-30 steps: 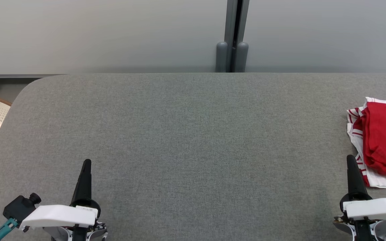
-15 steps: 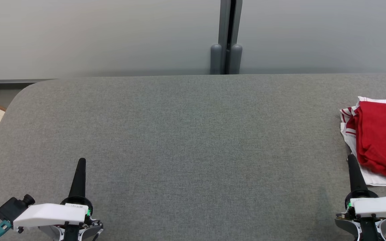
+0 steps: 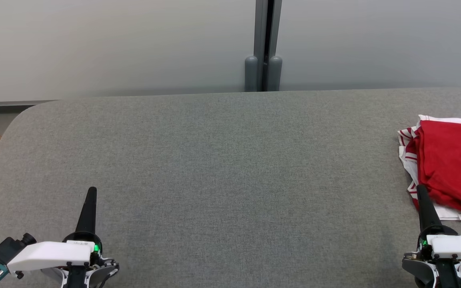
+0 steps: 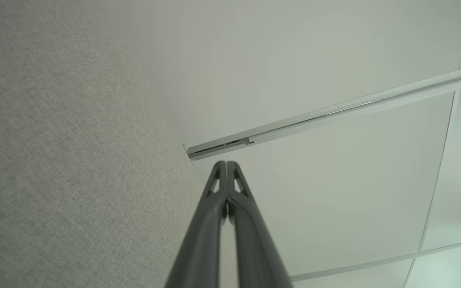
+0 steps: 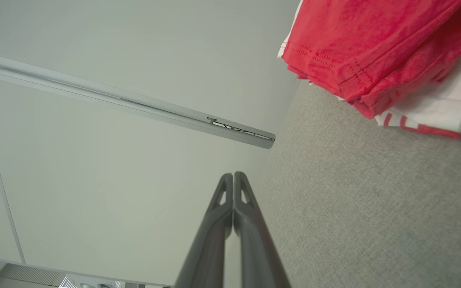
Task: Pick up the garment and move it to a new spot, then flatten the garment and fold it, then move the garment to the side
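Finds garment (image 3: 450, 172) folded, red, atop striped white cloth (image 3: 407, 141), just beyond and right of right gripper (image 3: 420, 190). Records right gripper and left gripper (image 3: 91, 191) fully closed, empty, over worktop (image 3: 230, 160). Judges folding and side placement apparently done.

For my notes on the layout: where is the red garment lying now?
In the head view, the red garment lies at the grey table's right edge, atop a white red-striped cloth, close beyond the right pincer.
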`<state>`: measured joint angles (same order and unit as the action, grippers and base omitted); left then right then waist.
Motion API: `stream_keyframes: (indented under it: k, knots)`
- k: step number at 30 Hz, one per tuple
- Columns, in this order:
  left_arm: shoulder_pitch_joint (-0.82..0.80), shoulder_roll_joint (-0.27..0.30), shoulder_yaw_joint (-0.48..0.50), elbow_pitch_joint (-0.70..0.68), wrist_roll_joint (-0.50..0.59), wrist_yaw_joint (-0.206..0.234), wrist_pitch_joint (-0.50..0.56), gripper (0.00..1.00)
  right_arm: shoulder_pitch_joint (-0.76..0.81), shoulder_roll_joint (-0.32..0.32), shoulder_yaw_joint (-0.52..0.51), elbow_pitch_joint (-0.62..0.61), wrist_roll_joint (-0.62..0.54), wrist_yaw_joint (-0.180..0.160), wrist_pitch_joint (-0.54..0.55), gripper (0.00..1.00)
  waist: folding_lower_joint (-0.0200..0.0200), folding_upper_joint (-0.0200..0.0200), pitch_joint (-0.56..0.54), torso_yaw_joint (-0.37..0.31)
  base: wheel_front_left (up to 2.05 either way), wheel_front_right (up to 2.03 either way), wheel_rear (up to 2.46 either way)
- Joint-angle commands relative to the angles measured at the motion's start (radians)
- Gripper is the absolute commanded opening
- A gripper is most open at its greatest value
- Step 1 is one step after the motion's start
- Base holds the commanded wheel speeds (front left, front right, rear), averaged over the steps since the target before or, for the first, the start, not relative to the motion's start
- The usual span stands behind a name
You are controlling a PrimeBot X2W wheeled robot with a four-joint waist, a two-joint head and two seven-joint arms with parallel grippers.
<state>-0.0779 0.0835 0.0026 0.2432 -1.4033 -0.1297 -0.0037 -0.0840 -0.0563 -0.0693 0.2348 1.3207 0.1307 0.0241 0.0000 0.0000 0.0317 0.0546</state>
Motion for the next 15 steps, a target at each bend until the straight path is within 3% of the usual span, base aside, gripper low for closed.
stream_keyframes:
  k: [1,15]
  knots:
    - [-0.022,0.006,0.008,-0.007,-0.017,-0.001,0.004,0.0,-0.016,-0.008,-0.004,-0.004,0.019,0.0,0.008,0.0,0.0,0.0,-0.001,-0.002,0.0,0.0,0.0]
    - [-0.027,0.004,0.033,-0.004,-0.112,-0.001,0.037,0.0,-0.021,-0.008,-0.015,0.001,0.136,0.0,0.039,0.0,0.0,0.0,-0.011,-0.021,0.0,0.0,0.0]
